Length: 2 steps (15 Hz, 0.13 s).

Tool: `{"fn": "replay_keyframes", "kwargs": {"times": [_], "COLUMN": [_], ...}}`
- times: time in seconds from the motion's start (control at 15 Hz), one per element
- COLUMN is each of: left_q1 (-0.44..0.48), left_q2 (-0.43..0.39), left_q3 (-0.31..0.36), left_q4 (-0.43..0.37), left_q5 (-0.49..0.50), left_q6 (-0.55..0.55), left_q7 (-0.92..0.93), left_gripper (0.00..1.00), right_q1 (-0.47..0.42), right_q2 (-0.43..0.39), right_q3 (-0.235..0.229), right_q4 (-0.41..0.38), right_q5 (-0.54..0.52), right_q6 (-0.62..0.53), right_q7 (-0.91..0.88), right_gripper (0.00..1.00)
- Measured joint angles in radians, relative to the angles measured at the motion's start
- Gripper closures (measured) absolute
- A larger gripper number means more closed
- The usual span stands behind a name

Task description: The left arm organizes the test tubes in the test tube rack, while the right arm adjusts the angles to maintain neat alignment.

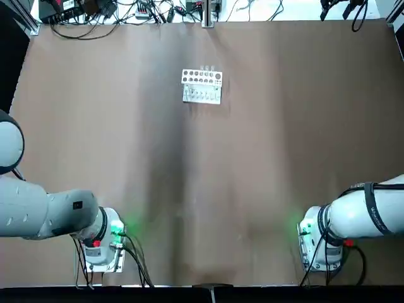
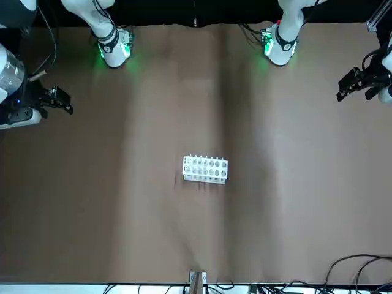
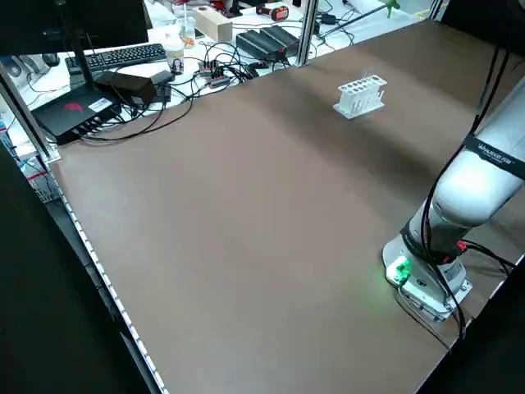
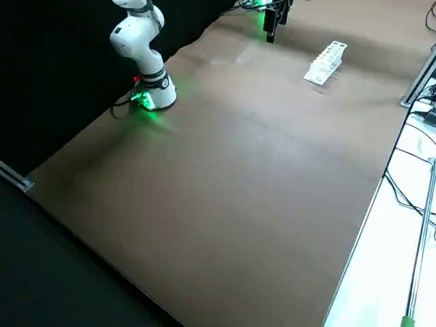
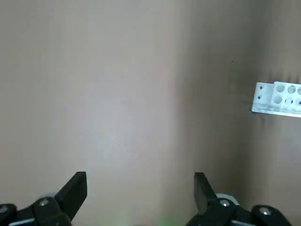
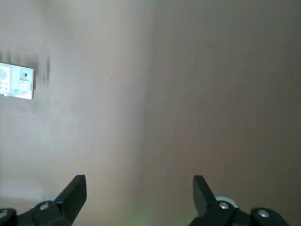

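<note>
So both arms parked wide, rack way out mid-table.
Top: test tube rack (image 1: 201, 86) sits far side, long axis crosswise, tubes (image 1: 206, 68) behind it. Left wrist: left gripper (image 5: 140, 188) spread wide, empty, rack off ahead. Right wrist: right gripper (image 6: 139, 190) same; neither clearly nearer.

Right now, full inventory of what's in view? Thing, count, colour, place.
test tube rack: 1, white, two rows of round holes, far middle of the table, apart from both arms.
test tubes: a few, clear, upright at the rack's far edge; exact count too small to tell.
table: 1, brown top.
cables and electronics: several, mostly black, on the white bench beyond the table's far edge.
left gripper: 1, black, open, held above bare table at the robot's left edge, empty.
right gripper: 1, black, open, held above bare table at the robot's right edge, empty.
</note>
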Motion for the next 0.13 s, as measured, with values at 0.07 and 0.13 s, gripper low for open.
{"fn": "replay_keyframes", "kwargs": {"times": [0.07,0.13], "left_q1": [0.0,0.0], "left_q2": [0.0,0.0], "left_q3": [0.0,0.0], "left_q4": [0.0,0.0], "left_q5": [0.0,0.0], "left_q6": [0.0,0.0], "left_q7": [0.0,0.0], "left_gripper": [0.0,0.0], "right_q1": [0.0,0.0], "right_q2": [-0.001,-0.001], "right_q3": [0.0,0.0], "right_q4": [0.001,0.002], "right_q5": [0.0,0.0], "right_q6": [0.001,0.002], "right_q7": [0.0,0.0], "right_gripper": [0.0,0.0]}}
